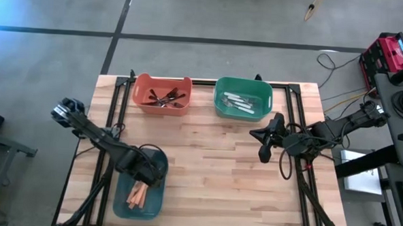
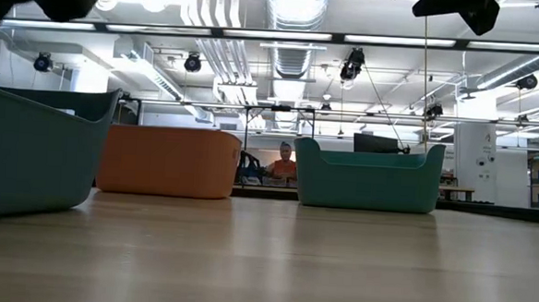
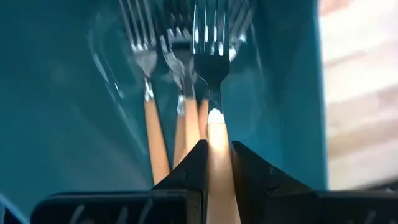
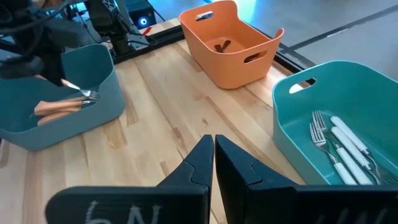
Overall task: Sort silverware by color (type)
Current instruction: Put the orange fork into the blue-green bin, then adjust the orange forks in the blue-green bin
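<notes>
My left gripper (image 1: 143,170) hangs over the blue bin (image 1: 155,201) at the table's near left, shut on an orange-handled fork (image 3: 211,62). The fork's metal tines point down into the bin. Several more orange-handled forks (image 1: 138,194) lie on the bin's floor (image 3: 62,93) below it. From the right wrist view, the held fork (image 4: 79,90) shows just inside the bin's rim. My right gripper (image 1: 264,155) is shut on nothing, above the table at the right (image 4: 213,140). My left gripper pinches the fork's orange handle (image 3: 217,168) between its two fingers, a little behind the metal neck. The fingers come from above, pointing down, and lie along the handle. The fork sticks out past the fingertips, tines down, above the forks lying in the bin.
An orange bin (image 1: 163,94) with black utensils stands at the far edge, left of centre. Beside it is a green bin (image 1: 243,98) holding white-handled utensils (image 4: 348,146). Bare wood (image 1: 212,175) lies between the bins and the arms.
</notes>
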You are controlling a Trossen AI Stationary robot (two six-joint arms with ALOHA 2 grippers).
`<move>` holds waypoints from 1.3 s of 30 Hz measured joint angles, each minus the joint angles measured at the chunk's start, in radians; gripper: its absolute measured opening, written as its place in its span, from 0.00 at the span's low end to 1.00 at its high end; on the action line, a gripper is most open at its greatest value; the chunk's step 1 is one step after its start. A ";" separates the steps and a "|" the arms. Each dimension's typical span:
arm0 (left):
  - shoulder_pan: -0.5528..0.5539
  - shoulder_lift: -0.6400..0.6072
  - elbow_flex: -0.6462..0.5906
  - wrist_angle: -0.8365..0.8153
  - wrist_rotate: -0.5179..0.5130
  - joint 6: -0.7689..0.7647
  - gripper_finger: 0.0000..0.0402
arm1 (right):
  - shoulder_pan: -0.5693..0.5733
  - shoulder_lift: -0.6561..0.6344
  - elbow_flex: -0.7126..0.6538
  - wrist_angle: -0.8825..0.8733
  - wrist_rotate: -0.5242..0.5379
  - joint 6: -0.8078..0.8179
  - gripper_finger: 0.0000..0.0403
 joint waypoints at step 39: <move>-0.045 -0.033 0.107 0.074 0.049 0.356 0.02 | 0.000 0.000 0.000 -0.001 -0.008 -0.011 0.02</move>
